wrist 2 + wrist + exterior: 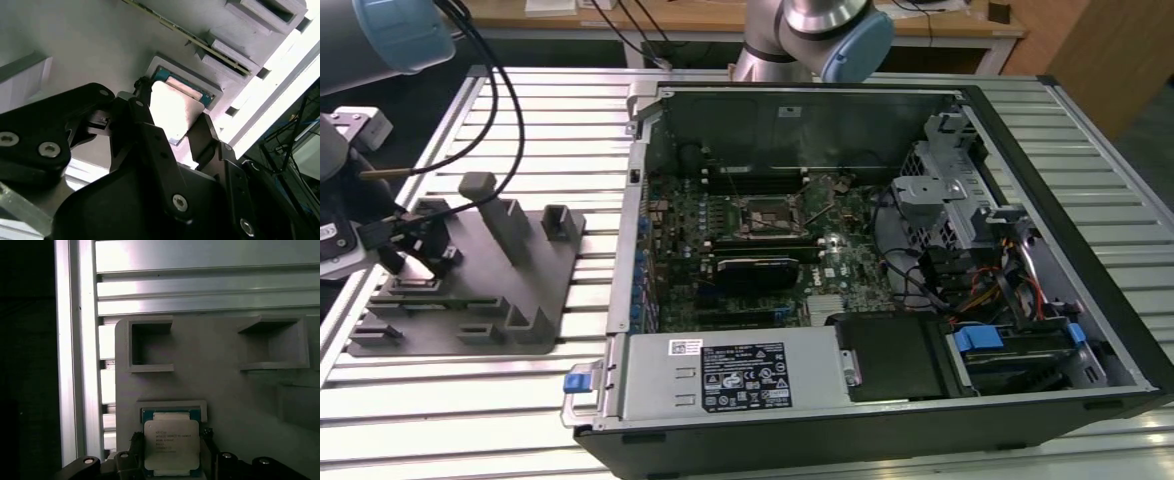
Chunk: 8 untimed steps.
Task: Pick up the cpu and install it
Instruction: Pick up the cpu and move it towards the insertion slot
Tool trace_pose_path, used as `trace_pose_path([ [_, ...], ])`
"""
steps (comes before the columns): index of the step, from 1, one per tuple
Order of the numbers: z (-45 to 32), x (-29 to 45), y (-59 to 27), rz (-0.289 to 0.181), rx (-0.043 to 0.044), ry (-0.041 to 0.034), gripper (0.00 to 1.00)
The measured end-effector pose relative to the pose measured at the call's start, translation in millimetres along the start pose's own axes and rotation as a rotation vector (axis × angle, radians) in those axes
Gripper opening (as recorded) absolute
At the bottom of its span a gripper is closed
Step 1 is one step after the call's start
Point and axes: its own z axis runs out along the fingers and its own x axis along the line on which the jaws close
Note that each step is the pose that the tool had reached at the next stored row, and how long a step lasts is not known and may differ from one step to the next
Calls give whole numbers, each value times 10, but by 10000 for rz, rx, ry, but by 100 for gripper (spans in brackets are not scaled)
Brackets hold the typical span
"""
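The cpu [171,446], a silvery square with a thin green rim, lies in a shallow recess of the grey holder block [220,385]. In both wrist views my gripper [171,437] has its two dark fingers pressed close against the chip's opposite sides. The second wrist view has the cpu [172,107] bright between the fingertips [141,102] of the gripper [170,114]. In the exterior view the gripper [420,260] hangs over the holder block [520,290] at the exterior view's left. The motherboard socket [765,215] sits inside the open computer case [1067,180].
Upright posts [494,215] and slots stand on the holder block beside the gripper. Cables [507,90] trail from the arm across the slatted metal table [480,420]. A power supply [734,375] and drive cages [961,200] fill the case around the motherboard.
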Motion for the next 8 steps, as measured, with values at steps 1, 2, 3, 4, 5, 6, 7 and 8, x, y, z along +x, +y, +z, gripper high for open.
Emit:
trace_pose_path([
  [1,-23,-1,1,0,-1,-1,54],
  [2,-46,-1,3,0,0,0,54],
  [3,-68,-1,4,0,-1,-1,54],
  [4,-90,-2,5,0,-1,-1,54],
  [5,-111,-2,6,0,-1,-1,54],
  [6,-133,-3,8,0,0,0,54],
  [7,-153,-3,9,0,0,0,54],
  [8,-173,-4,10,0,-1,0,54],
])
